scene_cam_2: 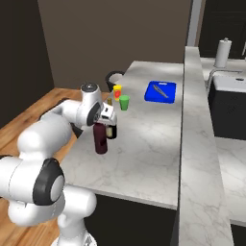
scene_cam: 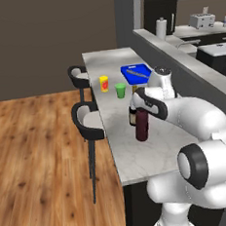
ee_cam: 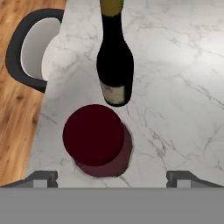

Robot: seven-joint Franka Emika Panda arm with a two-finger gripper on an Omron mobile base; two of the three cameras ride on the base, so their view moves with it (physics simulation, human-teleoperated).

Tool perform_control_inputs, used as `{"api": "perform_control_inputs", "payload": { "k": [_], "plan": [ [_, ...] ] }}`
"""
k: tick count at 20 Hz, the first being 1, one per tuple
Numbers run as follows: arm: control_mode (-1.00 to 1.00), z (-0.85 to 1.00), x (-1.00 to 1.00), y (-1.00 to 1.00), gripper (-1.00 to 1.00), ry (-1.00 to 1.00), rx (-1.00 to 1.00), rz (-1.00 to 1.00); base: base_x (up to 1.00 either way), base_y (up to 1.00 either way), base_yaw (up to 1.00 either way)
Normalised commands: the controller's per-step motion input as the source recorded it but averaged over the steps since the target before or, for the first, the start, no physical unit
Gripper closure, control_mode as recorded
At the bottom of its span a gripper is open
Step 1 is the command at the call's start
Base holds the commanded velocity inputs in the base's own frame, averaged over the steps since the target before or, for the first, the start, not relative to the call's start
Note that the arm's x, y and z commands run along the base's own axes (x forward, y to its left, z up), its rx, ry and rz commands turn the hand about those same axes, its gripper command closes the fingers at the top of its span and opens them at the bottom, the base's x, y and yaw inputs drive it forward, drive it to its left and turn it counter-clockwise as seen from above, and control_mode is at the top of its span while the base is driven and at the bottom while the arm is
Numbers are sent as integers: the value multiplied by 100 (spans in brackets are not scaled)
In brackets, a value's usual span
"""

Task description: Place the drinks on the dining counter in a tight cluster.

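On the white marble dining counter (scene_cam: 123, 153) (scene_cam_2: 144, 144) a squat maroon bottle (scene_cam: 141, 124) (scene_cam_2: 101, 138) (ee_cam: 93, 135) stands upright. A dark wine bottle (scene_cam: 132, 116) (scene_cam_2: 111, 131) (ee_cam: 114, 65) with a gold neck and cream label stands close behind it. My gripper (scene_cam: 141, 101) (scene_cam_2: 106, 115) (ee_cam: 111, 178) hovers just above the maroon bottle, open wide, fingertips (ee_cam: 41, 177) apart from the cap and holding nothing. A small yellow-and-red bottle (scene_cam: 104, 83) (scene_cam_2: 117, 92) stands farther along the counter, away from the other two.
A green cup (scene_cam: 120, 90) (scene_cam_2: 124, 102) stands beside the yellow bottle. A blue cutting board (scene_cam: 135, 73) (scene_cam_2: 161, 91) with a knife lies farther back. A raised grey ledge (scene_cam: 178, 59) (scene_cam_2: 192, 110) runs along one edge. Black stools (scene_cam: 88, 119) (ee_cam: 35, 48) line the other.
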Motion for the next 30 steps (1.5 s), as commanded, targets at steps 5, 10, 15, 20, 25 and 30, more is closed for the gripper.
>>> {"api": "perform_control_inputs", "payload": {
  "k": [5,10,15,20,25,30],
  "plan": [
    [-100,42,-93,-9,-100,-13,0,0,0,0,0],
    [-100,26,-100,0,-100,-13,0,0,0,0,0],
    [-100,14,-100,0,-100,-8,0,0,0,0,0],
    [-100,18,-100,0,-100,-5,0,0,0,0,0],
    [-100,19,-98,0,-100,-2,0,0,0,0,0],
    [-100,32,-46,0,-100,1,-3,0,0,0,0]
  ]
}}
